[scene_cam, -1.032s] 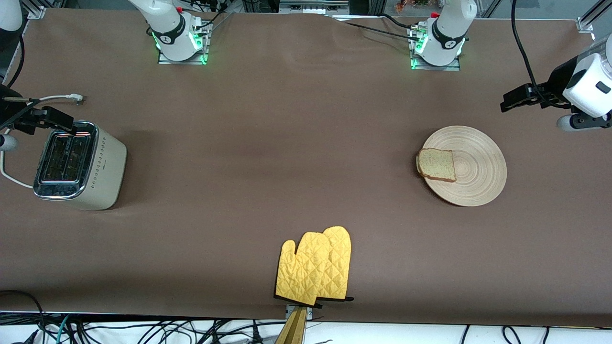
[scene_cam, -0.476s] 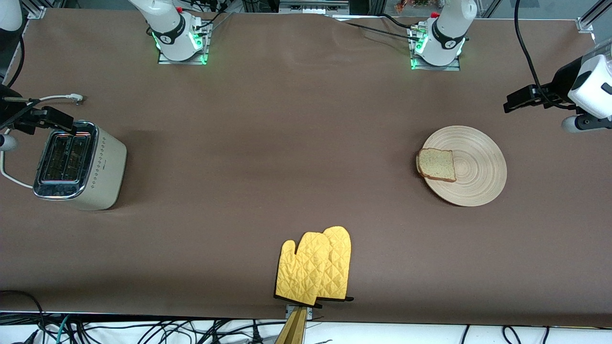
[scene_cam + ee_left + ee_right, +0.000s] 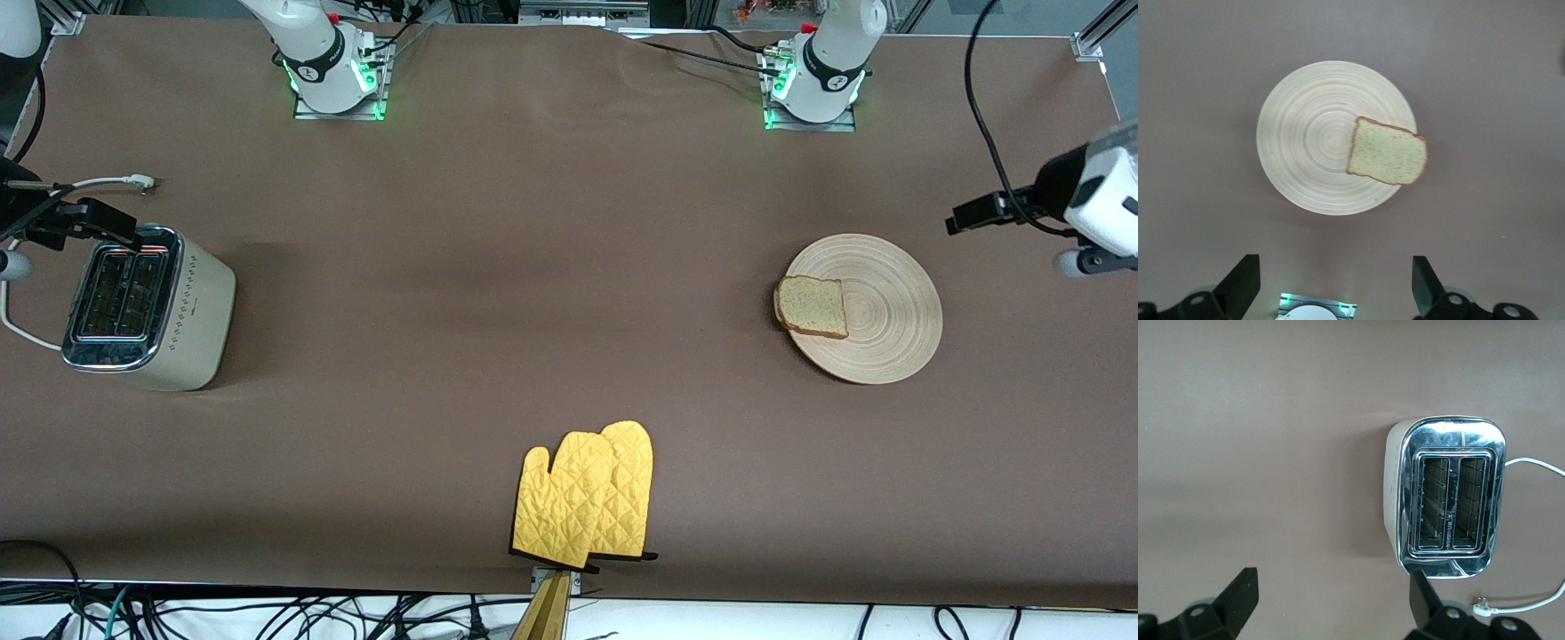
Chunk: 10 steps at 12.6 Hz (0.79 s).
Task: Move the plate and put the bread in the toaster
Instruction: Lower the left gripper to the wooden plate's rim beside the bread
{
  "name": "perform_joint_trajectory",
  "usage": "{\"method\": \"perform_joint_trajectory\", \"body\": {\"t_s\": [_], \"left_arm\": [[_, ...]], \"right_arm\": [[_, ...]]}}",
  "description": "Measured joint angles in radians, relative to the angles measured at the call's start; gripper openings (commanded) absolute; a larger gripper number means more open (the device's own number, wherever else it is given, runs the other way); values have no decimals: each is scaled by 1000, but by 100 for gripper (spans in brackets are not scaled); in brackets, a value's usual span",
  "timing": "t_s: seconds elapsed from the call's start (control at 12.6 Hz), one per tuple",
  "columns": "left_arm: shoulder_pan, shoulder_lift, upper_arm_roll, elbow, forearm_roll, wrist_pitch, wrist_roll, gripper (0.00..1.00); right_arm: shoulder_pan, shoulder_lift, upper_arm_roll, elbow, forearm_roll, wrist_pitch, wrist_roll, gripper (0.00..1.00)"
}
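The round beige plate lies toward the left arm's end of the table. The slice of bread rests on it, overhanging the rim on the side toward the right arm's end. My left gripper hangs high over bare cloth beside the plate, open and empty. The left wrist view shows the plate and bread whole, past the open left gripper. The cream toaster stands at the right arm's end with both slots empty. High beside it, my right gripper is open and empty, with the toaster ahead of the right gripper.
A pair of yellow oven mitts lies near the table's front edge, midway along it. The toaster's white cord and plug trail on the cloth farther from the front camera. Both arm bases stand along the table's back edge.
The left gripper has come lower and a little toward the table's front edge. The right arm, plate, bread and toaster have not moved.
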Motion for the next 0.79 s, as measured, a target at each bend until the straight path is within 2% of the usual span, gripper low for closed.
{"method": "perform_joint_trajectory", "body": {"t_s": [0.32,0.79], "left_arm": [[165,38,27,-91,-29,96,252,100],[369,295,30,-105,-179,196,627,100]], "right_arm": [[0,0,0,0,0,0,0,100],[0,0,0,0,0,0,0,100]]}}
